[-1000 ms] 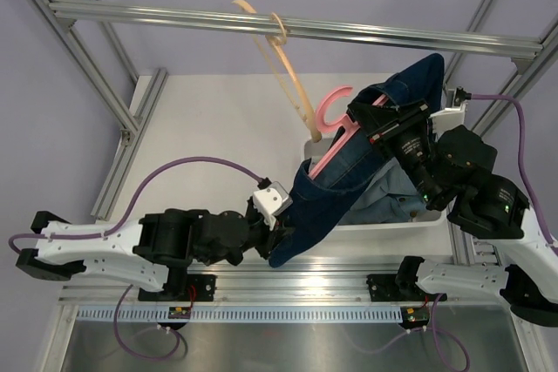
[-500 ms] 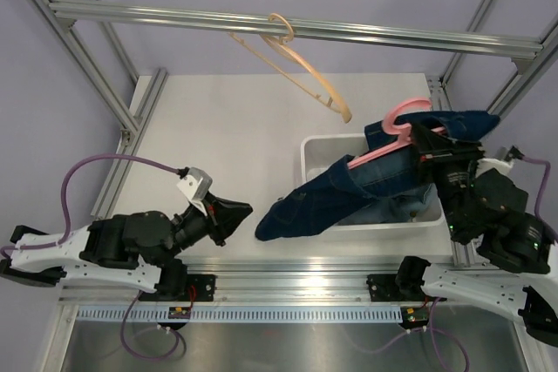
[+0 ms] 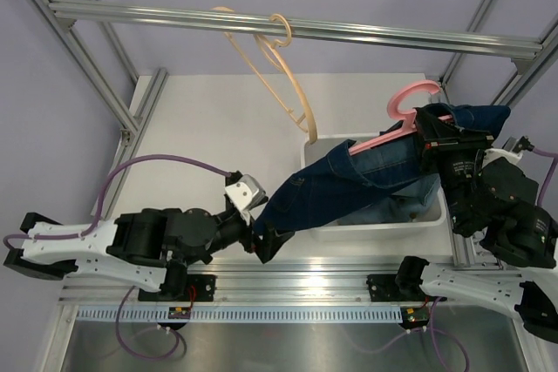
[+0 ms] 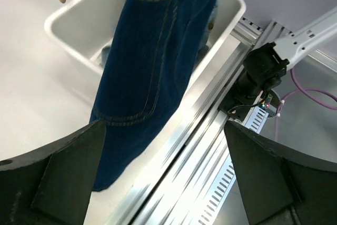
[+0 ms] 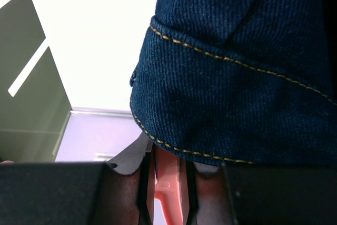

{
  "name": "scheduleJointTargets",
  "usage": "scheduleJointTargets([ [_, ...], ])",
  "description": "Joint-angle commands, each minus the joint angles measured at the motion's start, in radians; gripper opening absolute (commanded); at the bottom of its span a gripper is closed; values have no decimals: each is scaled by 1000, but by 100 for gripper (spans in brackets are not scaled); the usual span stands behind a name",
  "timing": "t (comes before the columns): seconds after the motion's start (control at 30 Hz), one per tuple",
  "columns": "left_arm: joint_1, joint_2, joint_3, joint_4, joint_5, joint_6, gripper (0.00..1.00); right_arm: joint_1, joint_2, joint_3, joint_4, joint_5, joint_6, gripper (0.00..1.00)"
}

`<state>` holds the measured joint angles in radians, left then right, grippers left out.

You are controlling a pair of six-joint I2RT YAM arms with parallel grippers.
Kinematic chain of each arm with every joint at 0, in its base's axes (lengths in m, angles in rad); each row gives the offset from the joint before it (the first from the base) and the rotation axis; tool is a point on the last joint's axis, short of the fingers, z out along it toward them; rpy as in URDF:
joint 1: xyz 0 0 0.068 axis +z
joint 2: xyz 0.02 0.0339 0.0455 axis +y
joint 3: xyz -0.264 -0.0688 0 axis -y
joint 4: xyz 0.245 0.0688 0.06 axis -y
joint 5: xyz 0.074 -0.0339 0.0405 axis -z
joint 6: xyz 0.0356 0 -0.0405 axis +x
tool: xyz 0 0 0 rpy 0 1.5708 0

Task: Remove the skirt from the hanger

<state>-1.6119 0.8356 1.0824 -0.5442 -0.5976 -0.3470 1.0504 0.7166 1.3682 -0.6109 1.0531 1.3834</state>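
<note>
A dark blue denim skirt point(image 3: 349, 182) hangs on a pink hanger point(image 3: 410, 109) and stretches down-left from the right side, over the white bin. My right gripper point(image 3: 438, 134) is shut on the pink hanger point(image 5: 167, 196), with the skirt's hem point(image 5: 237, 77) draped just above its jaws. My left gripper point(image 3: 266, 231) is at the skirt's lower end, open wide. In the left wrist view the skirt point(image 4: 152, 61) hangs down beside the left finger point(image 4: 58, 177), and nothing is pinched in my left gripper point(image 4: 168, 183).
The white bin point(image 3: 309, 150) stands at the right of the table with lighter denim clothing point(image 3: 397, 205) inside. A tan hanger point(image 3: 277, 63) dangles from the overhead aluminium rail point(image 3: 174, 16). The aluminium base rail point(image 4: 210, 130) runs along the near table edge.
My left gripper, shut by the skirt a second ago, pulled away left, then came back to the skirt's lower end and opened. The right arm shifted the hanger rightward. The tan hanger swings.
</note>
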Motion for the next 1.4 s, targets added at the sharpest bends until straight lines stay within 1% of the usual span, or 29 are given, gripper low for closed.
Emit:
scheduleJointTargets([
  [0.0,-14,33,86,23,38,134,99,-4,-6,83,62,-43,-38,0],
  [0.03,-14,36,88,30,36,172,99,-3,-6,100,41,-54,-35,0],
  [0.13,-14,46,82,62,47,219,99,-4,-16,108,43,-87,-46,0],
  [0.27,-13,86,82,69,21,238,99,-4,-23,106,72,-129,-38,0],
  [0.33,-13,111,83,72,6,247,99,-4,-8,135,73,-163,-40,0],
  [0.5,-10,123,82,127,27,292,99,-4,23,154,73,-225,-17,0],
  [0.6,10,148,97,125,39,304,98,-4,23,144,73,-242,-6,0],
  [0.63,13,154,96,128,45,306,92,-3,23,143,74,-245,-3,0],
  [0.7,33,152,87,135,58,283,11,-4,20,143,71,-242,0,0],
  [0.73,38,149,70,129,38,260,0,-3,17,144,72,-237,2,0],
  [0.83,41,93,7,154,-23,195,0,-4,0,134,74,-202,2,0],
  [0.9,40,22,-73,173,-66,143,0,-4,-19,117,76,-154,19,0],
  [0.93,41,-1,-91,171,-88,125,0,-4,-28,106,71,-134,37,0],
  [0.97,41,-25,-129,173,-117,111,0,-4,-60,92,69,-86,89,0],
  [1.03,41,-96,-160,182,-134,82,0,-4,-103,16,120,-35,127,0],
  [1.1,41,-163,-199,190,-151,63,0,-3,-149,-17,160,36,146,0],
  [1.13,40,-183,-209,188,-159,57,0,-3,-158,-18,171,57,138,0],
  [1.23,40,-222,-231,169,-160,39,0,-3,-169,0,275,85,22,0],
  [1.27,41,-224,-237,164,-166,26,0,-4,-155,17,280,90,7,0],
  [1.37,41,-228,-306,203,-151,2,0,-3,-128,77,332,114,-47,0],
])
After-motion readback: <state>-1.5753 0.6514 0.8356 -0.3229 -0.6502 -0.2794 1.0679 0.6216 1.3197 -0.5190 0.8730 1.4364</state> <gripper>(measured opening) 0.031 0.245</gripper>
